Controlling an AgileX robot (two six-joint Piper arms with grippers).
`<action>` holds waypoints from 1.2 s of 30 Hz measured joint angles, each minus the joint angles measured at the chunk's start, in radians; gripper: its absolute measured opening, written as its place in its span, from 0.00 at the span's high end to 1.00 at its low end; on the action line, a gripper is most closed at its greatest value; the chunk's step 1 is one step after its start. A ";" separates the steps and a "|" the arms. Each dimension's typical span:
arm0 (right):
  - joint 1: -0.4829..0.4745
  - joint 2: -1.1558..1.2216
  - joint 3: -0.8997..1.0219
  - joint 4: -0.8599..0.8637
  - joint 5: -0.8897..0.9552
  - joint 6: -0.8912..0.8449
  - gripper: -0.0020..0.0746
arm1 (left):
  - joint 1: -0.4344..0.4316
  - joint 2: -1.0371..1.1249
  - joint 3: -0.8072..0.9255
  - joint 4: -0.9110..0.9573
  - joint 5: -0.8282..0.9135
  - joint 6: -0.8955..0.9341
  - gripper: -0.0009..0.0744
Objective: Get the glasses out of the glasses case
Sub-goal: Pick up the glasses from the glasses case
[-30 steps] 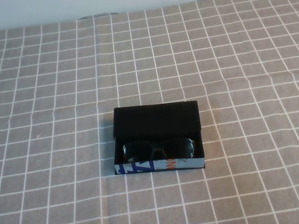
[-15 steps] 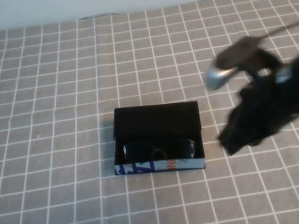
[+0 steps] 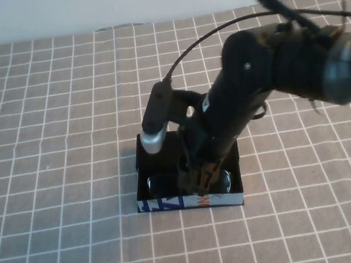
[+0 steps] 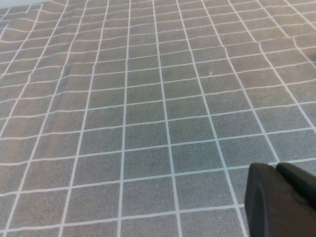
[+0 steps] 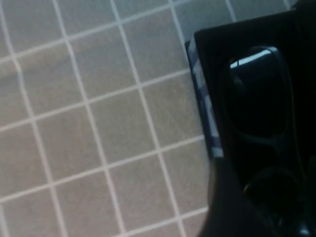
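Note:
The glasses case lies open on the checked cloth, its black lid raised at the back and its white-blue printed wall at the front. The black glasses lie inside it, partly hidden by my right arm. My right gripper reaches down above the case over the middle of the glasses, with its jaws apart. In the right wrist view the case's front wall and the glasses' dark lenses show, with one of the fingers beside that wall. My left gripper is shut and empty above bare cloth, seen only in the left wrist view.
The grey cloth with a white grid covers the whole table up to the pale back wall. My right arm and its cable cross the right half of the table.
My right arm swept in from the right edge and came down over the case. Its gripper is now still moving above the case, over the glasses. The case has not moved.

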 joint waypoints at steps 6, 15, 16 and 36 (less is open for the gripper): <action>0.000 0.126 -0.085 -0.068 0.024 -0.034 0.56 | 0.000 0.000 0.000 0.000 0.000 0.000 0.99; 0.000 0.157 -0.103 -0.112 0.020 -0.083 0.56 | 0.000 0.000 0.000 0.000 0.000 0.000 0.99; 0.000 0.157 -0.103 -0.116 0.015 -0.083 0.56 | 0.000 0.000 0.000 0.000 0.000 0.000 0.99; 0.000 0.175 -0.109 -0.124 0.022 -0.113 0.65 | 0.000 0.000 0.000 0.000 0.000 0.000 0.99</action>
